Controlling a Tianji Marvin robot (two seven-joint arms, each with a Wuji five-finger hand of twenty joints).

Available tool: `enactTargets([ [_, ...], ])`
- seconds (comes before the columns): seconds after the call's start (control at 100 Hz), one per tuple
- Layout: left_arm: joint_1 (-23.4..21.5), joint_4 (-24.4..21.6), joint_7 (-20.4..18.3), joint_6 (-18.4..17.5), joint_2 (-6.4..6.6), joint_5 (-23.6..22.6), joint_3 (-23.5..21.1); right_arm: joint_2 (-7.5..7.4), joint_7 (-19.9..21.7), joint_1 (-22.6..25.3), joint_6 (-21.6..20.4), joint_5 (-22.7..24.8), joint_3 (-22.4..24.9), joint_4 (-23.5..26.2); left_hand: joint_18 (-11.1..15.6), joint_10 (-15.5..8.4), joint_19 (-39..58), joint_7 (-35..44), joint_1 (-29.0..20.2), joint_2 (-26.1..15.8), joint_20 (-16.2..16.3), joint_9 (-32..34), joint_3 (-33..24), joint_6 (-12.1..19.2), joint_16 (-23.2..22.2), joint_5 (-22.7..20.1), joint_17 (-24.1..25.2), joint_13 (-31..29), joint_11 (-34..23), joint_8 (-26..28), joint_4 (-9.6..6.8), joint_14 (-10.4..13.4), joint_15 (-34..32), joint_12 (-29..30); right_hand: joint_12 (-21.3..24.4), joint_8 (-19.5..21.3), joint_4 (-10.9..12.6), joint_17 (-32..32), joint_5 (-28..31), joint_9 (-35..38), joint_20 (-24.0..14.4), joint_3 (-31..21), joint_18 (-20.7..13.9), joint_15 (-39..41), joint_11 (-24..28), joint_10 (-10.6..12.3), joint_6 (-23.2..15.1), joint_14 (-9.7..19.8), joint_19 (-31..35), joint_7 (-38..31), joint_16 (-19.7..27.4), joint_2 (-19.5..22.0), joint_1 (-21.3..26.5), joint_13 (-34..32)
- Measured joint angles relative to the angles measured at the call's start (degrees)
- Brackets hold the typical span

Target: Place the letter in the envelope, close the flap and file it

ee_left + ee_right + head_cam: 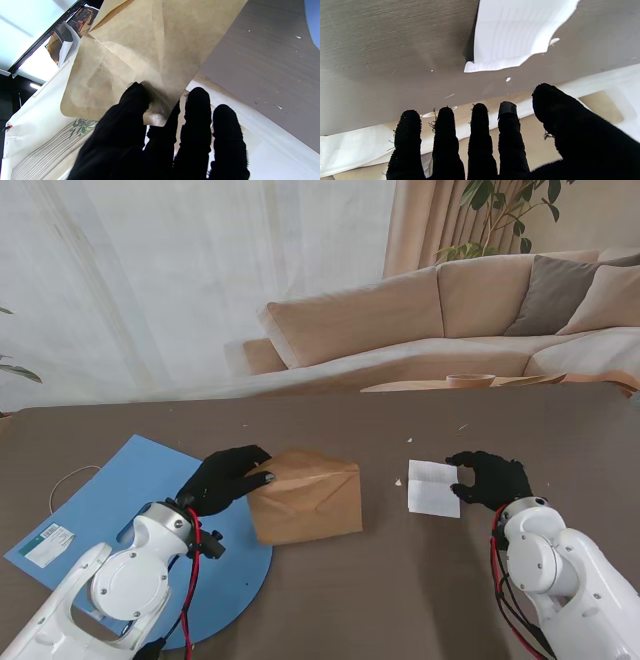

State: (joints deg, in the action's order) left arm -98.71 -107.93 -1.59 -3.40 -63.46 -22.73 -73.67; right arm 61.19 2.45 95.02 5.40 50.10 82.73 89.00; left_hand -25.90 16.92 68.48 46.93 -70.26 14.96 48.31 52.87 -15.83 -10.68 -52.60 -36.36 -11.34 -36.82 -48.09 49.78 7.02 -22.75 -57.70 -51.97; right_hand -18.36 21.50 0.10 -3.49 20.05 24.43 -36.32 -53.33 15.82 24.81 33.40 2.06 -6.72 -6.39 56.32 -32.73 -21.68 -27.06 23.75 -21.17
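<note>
Right hand (490, 478) open, fingertips at letter's (433, 487) right edge; envelope (305, 496) lies left, pinched by left hand (225, 478).

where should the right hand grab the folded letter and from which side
Take the folded letter by its right edge, coming from the right, where the right hand already sits. The sheet lies nearly flat on the table, but the right wrist view shows one edge curling up off the wood, leaving room to slide fingers under and pinch with the thumb on top.
</note>
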Motion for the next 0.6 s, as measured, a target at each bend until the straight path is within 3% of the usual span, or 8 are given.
enactTargets([
  [0.33,0.40,-0.02,-0.33,-0.20,0.00,0.08,0.16,-1.15,-2.06,-6.06,-0.20,6.32,-6.34,-7.98,0.00,0.00,0.00,-0.04,0.00,0.00,0.00,0.00,0.00,0.00,0.00,0.00,0.00,-0.01,0.00,0.44,0.00,0.02,0.00,0.00,-0.41,0.00,0.00,-0.22,-0.63,-0.82,0.00,-0.44,-0.66,1.09,1.66,0.03,-1.27,0.04,-0.02,-0.61,0.00,0.00,0.00,0.00],
  [0.6,0.35,0.18,-1.06,-1.04,0.04,0.66,-0.62,-1.62,-2.65,-11.11,3.38,9.36,-12.80,-13.31,0.00,0.00,0.00,-0.06,0.00,0.01,0.00,0.00,0.00,0.00,0.00,0.00,-0.12,-0.02,-0.01,0.46,0.00,0.02,0.00,0.00,-1.62,-0.01,0.00,-0.52,-0.63,-2.28,0.00,-0.44,-1.45,2.80,3.70,0.00,-0.28,0.06,-0.02,-0.65,-0.40,0.02,-0.06,0.00],
])
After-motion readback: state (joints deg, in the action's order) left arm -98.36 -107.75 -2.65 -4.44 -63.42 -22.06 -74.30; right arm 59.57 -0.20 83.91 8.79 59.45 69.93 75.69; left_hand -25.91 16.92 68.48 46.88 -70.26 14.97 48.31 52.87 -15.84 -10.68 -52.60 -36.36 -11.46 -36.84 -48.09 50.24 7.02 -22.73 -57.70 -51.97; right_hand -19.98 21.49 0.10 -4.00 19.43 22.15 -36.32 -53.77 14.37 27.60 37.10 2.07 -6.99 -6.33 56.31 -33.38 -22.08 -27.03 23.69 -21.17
